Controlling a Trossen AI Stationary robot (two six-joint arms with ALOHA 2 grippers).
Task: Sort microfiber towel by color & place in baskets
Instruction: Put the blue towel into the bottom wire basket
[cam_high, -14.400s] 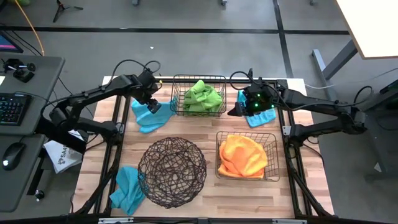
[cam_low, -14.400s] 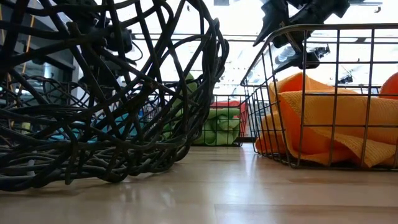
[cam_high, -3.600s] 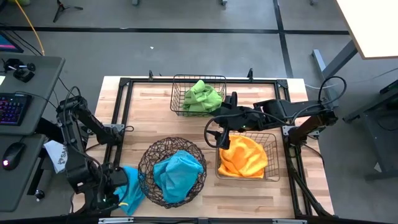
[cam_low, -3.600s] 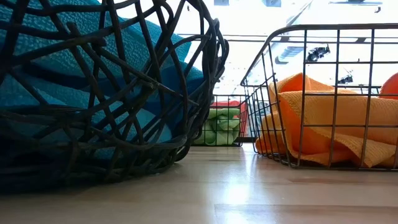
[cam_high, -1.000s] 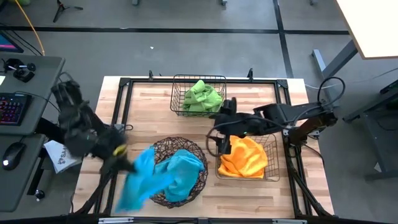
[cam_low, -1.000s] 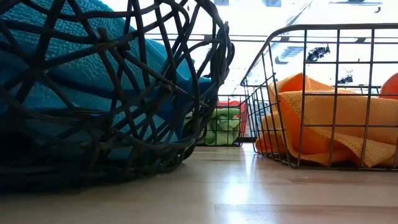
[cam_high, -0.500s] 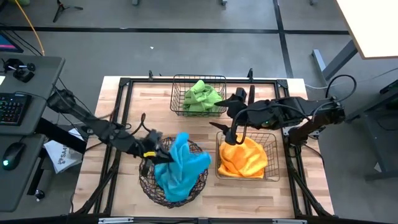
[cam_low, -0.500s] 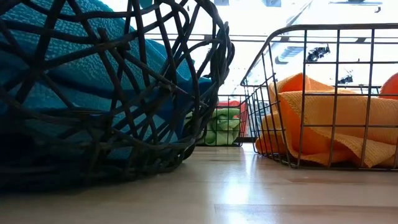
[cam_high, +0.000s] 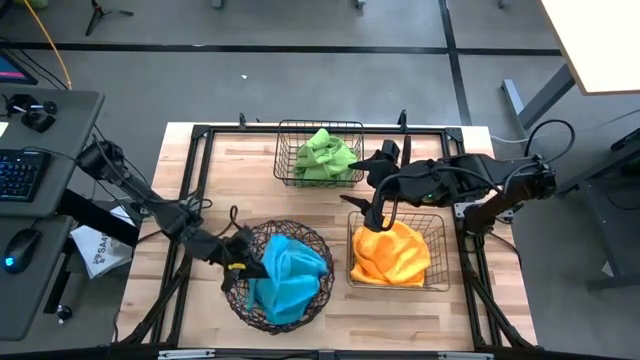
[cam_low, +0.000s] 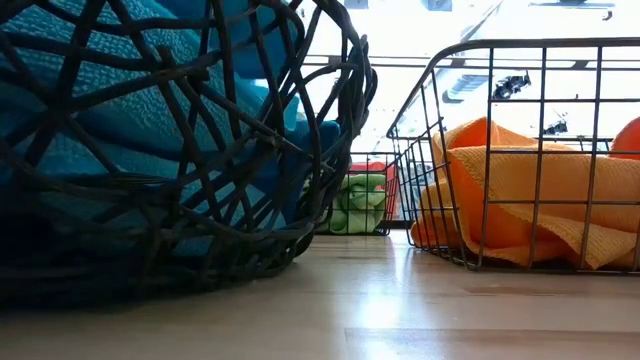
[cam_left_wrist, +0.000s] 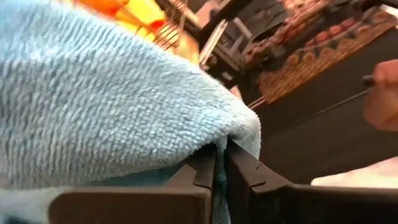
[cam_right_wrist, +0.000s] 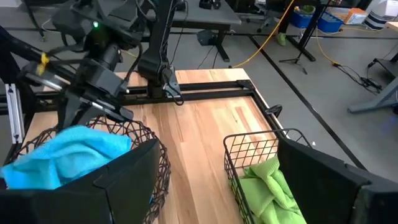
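Observation:
A round woven wire basket (cam_high: 318, 248) near the table's front holds blue microfiber towels (cam_high: 286, 278); the low view shows them piled behind its wires (cam_low: 150, 120). My left gripper (cam_high: 241, 263) stands at the basket's left rim, shut on the top blue towel (cam_left_wrist: 112, 106). A rectangular basket (cam_high: 281, 150) at the far side holds green towels (cam_high: 325, 155). Another basket (cam_high: 442, 250) at the right holds orange towels (cam_high: 392, 252). My right gripper (cam_high: 368, 200) hangs open between those two baskets, touching nothing. My left gripper pinches a fold of the blue towel (cam_left_wrist: 231, 138) between its two shut fingers (cam_left_wrist: 245, 171); one layer or several, I cannot tell. It comes from the table's left, slanting down over the basket's rim. The cloth bulges slack over the fingers, and the rest lies inside the round basket.
A black frame (cam_high: 200, 130) runs round the wooden table top. Bare wood (cam_high: 240, 195) lies between the round basket and the far edge. A desk with keyboard and mouse (cam_high: 25, 175) stands off the table's left. A person's hand (cam_left_wrist: 380, 102) shows in the room beyond.
My left gripper has swung from the table's left side toward the right with the blue towel, then come down at the round basket's left rim. The towel, first trailing outside the basket's left side, has passed over the rim and sunk into the basket. My right gripper shifted slightly leftward.

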